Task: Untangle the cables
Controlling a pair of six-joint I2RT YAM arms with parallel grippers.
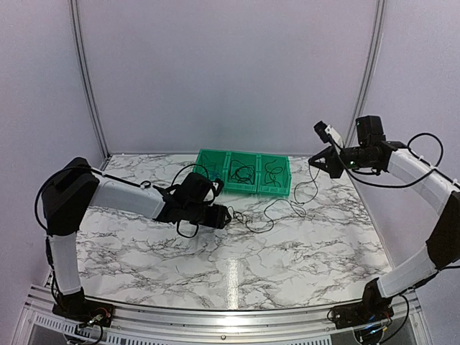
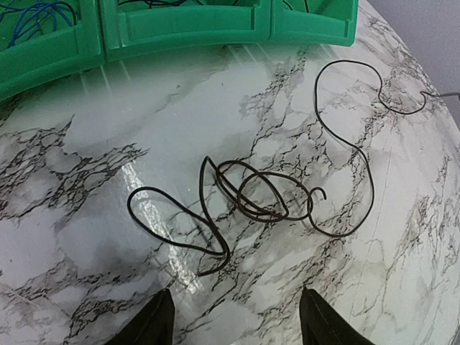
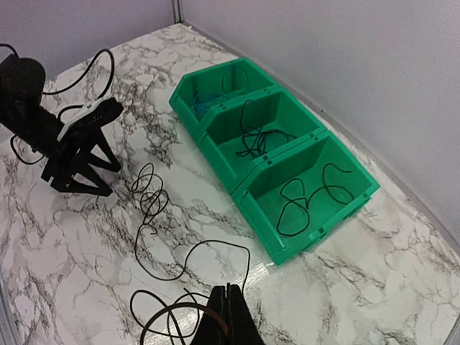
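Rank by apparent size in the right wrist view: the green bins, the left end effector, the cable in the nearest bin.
1. green bins
2. left end effector, though farther from the camera
3. cable in the nearest bin

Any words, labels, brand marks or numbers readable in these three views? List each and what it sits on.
None can be read in any view.
Green bins: plain walls, no label.
Marble table: veining only, no lettering.
Cables: too thin to show any print.
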